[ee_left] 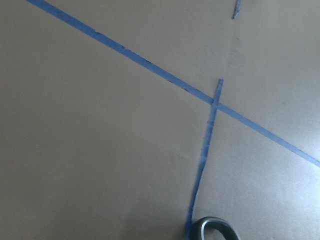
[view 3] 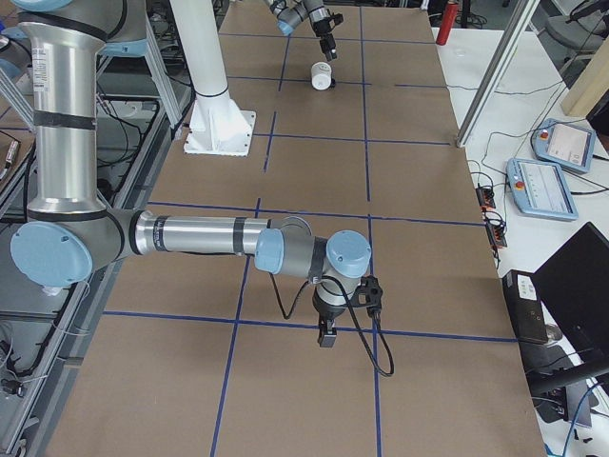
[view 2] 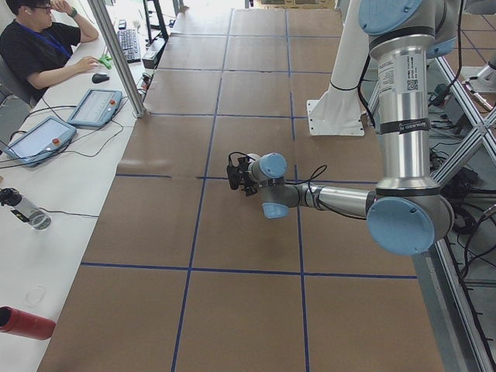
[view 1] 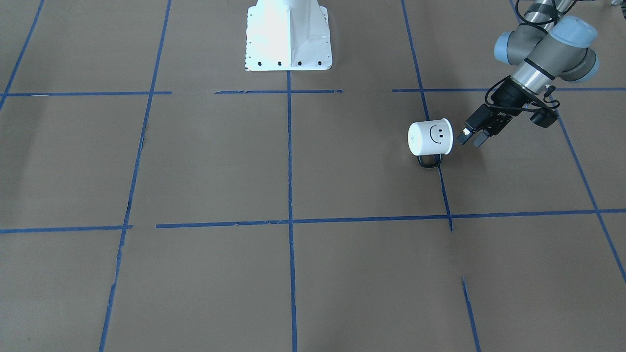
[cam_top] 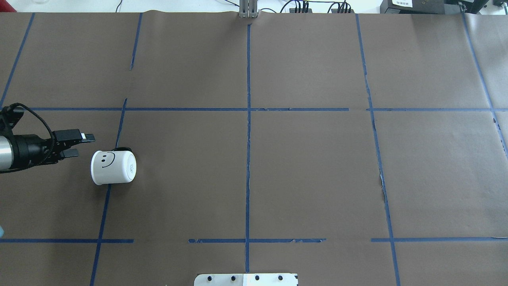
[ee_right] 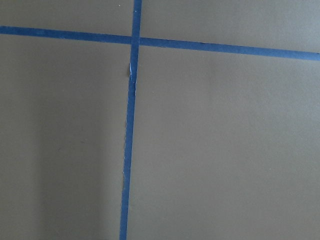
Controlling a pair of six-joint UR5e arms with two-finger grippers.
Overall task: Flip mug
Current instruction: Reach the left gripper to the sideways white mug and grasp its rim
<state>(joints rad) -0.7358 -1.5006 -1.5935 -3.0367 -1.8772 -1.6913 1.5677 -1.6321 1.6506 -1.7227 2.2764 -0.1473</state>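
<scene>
Overhead exterior: mug (cam_top: 113,167) down on its side on table (cam_top: 301,167), far over on robot's left, mid row of grid. Lying across a blue tape line (cam_top: 104,206). Long axis approx. left-right across table. Flat base toward table centre; flared rim end, so presumably the mouth, toward table's left edge. Smiley up. Black handle (cam_top: 121,149) on side away from robot, low, at or near the paper. Not upright, so flip not yet done.

Key relation: left gripper (cam_top: 77,145) just beside rim end, apart from it, no contact. Fingers pointing along mug's axis toward centre, roughly in line w/ mouth, per front-facing view too. Fingers spread w/ clear gap, nothing between them. Height over table hard to judge. Left wrist cam: only a dark loop at bottom edge, prob. the handle, can't confirm.

Judgement: short advance along axis likely enough to bring one finger inside rim, other outside. Rim wall the obvious grip, then tilt up onto base.

Right gripper (view 3: 326,335) well apart, other end of table, pointing down at paper near a tape crossing. Seen only in exterior right view, so spread or pressed: can't tell. Left arm much the nearer.

Counts: mugs 1. Handles 1. Grippers 2. Other loose items on the paper: none seen.
</scene>
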